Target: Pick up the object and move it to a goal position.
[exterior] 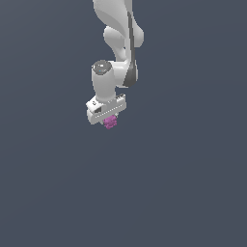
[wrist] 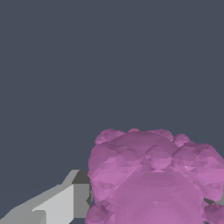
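Exterior view: claw (exterior: pixel 109 118) grips the magenta knobbly object (exterior: pixel 110 122).

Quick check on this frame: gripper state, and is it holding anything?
Gripper: closed on the magenta-pink knobbly clump, which sits right under the white hand; the wrist view shows it against a finger.

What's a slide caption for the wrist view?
Wrist view: knobbly magenta-pink clump fills the close foreground beside a grey gripper finger, against plain dark background.
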`<state>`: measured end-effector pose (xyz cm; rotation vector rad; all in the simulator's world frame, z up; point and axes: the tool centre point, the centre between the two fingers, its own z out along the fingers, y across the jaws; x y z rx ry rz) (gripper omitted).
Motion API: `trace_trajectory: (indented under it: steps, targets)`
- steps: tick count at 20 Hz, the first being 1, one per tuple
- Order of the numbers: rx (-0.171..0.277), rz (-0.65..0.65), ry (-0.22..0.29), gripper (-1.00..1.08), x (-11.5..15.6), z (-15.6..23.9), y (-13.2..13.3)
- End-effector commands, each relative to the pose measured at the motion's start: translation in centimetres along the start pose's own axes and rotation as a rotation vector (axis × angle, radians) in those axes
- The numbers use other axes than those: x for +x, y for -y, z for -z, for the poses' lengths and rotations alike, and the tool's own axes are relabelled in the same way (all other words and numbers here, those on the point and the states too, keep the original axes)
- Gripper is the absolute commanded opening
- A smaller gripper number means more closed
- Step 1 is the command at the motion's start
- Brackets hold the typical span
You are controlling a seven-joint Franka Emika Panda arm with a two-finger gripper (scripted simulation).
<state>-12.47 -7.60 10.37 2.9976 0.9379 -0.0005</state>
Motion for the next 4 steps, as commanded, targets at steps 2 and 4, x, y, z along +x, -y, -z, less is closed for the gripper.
trace_trajectory:
  steps: [2, 4]
  targets:
    - [0.000, 0.001, 0.000, -1.00, -0.61, 0.28, 0.15]
    - [0.000, 0.001, 0.000, -1.00, -0.70, 0.32, 0.16]
